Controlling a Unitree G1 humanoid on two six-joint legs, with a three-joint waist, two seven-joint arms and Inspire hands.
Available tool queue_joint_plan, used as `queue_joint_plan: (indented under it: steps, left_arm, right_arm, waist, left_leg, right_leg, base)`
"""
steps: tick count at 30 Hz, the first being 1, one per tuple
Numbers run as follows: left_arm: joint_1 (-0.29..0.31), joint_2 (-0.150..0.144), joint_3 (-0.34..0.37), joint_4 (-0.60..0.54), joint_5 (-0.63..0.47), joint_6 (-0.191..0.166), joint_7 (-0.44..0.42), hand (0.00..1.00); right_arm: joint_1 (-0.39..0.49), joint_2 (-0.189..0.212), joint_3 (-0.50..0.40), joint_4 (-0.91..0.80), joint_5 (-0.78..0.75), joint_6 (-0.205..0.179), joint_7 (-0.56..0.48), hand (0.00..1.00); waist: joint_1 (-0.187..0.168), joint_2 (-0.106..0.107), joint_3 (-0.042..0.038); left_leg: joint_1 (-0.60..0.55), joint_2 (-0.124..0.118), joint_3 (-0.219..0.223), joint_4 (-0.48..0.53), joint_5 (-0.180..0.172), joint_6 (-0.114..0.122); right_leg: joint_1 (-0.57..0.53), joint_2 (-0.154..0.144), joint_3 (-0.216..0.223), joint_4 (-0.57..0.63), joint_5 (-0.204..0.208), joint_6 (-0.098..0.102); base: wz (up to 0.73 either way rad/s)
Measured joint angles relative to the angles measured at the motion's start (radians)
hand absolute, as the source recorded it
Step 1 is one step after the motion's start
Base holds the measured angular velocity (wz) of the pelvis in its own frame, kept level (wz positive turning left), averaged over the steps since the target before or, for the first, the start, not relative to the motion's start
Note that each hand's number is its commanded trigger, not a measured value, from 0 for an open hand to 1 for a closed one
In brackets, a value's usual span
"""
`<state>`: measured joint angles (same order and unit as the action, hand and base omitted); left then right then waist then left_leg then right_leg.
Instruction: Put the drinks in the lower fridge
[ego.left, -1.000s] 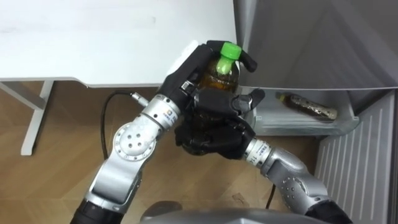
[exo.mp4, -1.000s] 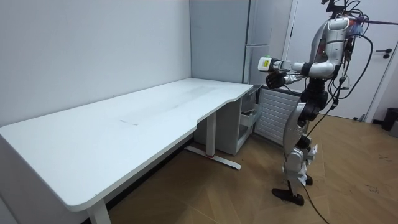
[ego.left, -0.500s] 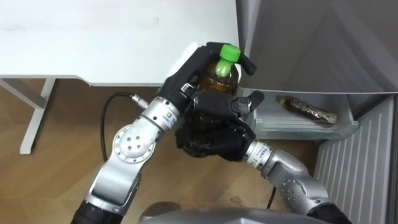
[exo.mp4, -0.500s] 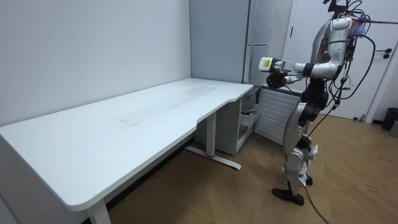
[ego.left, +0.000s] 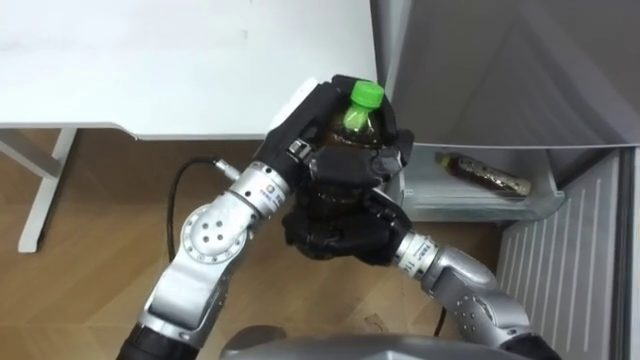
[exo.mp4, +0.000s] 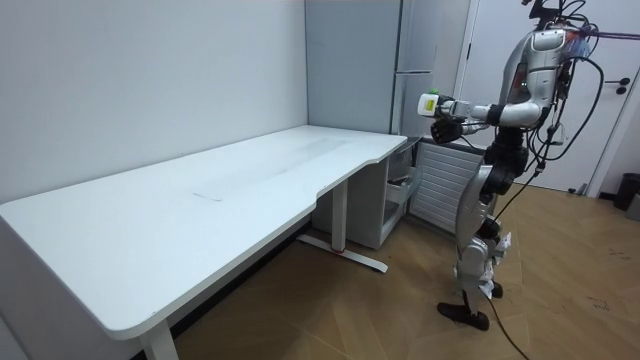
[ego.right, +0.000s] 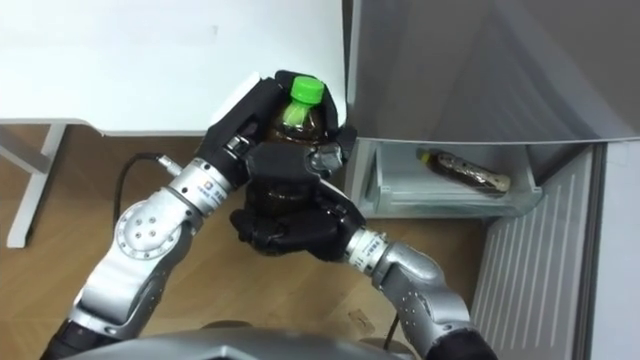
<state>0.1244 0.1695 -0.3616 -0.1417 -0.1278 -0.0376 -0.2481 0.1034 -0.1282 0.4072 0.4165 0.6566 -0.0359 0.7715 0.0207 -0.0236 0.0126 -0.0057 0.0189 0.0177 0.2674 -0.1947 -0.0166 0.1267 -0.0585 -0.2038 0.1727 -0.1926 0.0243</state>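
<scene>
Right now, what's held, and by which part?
A green-capped drink bottle, in both hands: the left hand curls round its upper part, the right hand grips its lower body from beneath.

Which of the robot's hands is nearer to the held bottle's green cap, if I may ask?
Left. The left hand curls round the bottle just beside the green cap; the right hand clasps the bottle lower down, beneath it.

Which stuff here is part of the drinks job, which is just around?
Job: green-capped bottle, gripped by left hand and right hand; lower fridge shelf; brown bottle lying on it.
Just around: white table; wooden floor.
</scene>
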Motion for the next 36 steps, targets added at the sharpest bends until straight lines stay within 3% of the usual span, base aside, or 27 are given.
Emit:
queue_joint_plan:
  steps: [4, 11, 13, 14, 24, 36]
  left_arm:
    - [0.000, 0.000, 0.001, 0.043, -0.069, 0.018, -0.004, 1.00]
    - [0.003, 0.010, 0.003, 0.046, -0.170, 0.050, -0.004, 1.00]
    - [0.003, 0.010, 0.004, 0.046, -0.200, 0.062, -0.004, 0.94]
    - [0.003, 0.009, 0.004, 0.046, -0.211, 0.063, -0.004, 0.00]
    - [-0.003, 0.010, 0.016, 0.125, -0.388, 0.085, -0.004, 0.00]
    - [0.000, 0.021, 0.027, 0.134, -0.498, 0.162, -0.007, 0.00]
  right_arm:
    - [0.001, -0.006, 0.014, -0.001, -0.001, 0.049, -0.027, 1.00]
    - [-0.005, -0.018, 0.032, -0.027, 0.001, 0.080, -0.042, 1.00]
    - [-0.005, -0.029, 0.035, -0.057, 0.002, 0.109, -0.059, 1.00]
    - [-0.005, -0.032, 0.036, -0.067, 0.002, 0.117, -0.064, 1.00]
    - [-0.004, -0.052, 0.040, -0.096, -0.017, 0.186, -0.106, 1.00]
    - [-0.007, -0.080, 0.039, -0.125, -0.023, 0.258, -0.105, 1.00]
  waist:
    - [0.001, -0.005, 0.0021]
    - [0.002, -0.006, 0.0019]
    - [0.005, -0.005, 0.0019]
    - [0.004, -0.005, 0.0019]
    - [0.010, 0.001, -0.0018]
    - [0.013, 0.010, -0.0071]
  left_leg:
    - [-0.005, 0.001, 0.006, 0.000, 0.000, 0.000]
    - [-0.003, 0.003, 0.014, -0.002, 0.000, 0.000]
    - [-0.008, 0.004, 0.015, -0.001, 0.000, 0.000]
    - [-0.011, 0.004, 0.015, 0.000, 0.000, 0.000]
    - [-0.026, 0.006, 0.019, 0.006, 0.000, 0.000]
    - [-0.019, 0.005, 0.020, 0.003, 0.000, 0.000]
  right_leg:
    - [-0.008, 0.000, 0.006, 0.002, 0.000, 0.000]
    - [-0.012, 0.001, 0.014, 0.005, 0.000, 0.000]
    - [-0.023, 0.001, 0.015, 0.016, -0.001, 0.001]
    - [-0.025, 0.001, 0.015, 0.016, -0.001, 0.001]
    - [-0.044, 0.000, 0.010, 0.030, -0.001, 0.002]
    - [-0.042, 0.000, 0.023, 0.031, -0.001, 0.002]
  base:
    - [-0.02]
    - [-0.03]
    - [0.00]
    - [0.00]
    - [0.00]
    - [0.00]
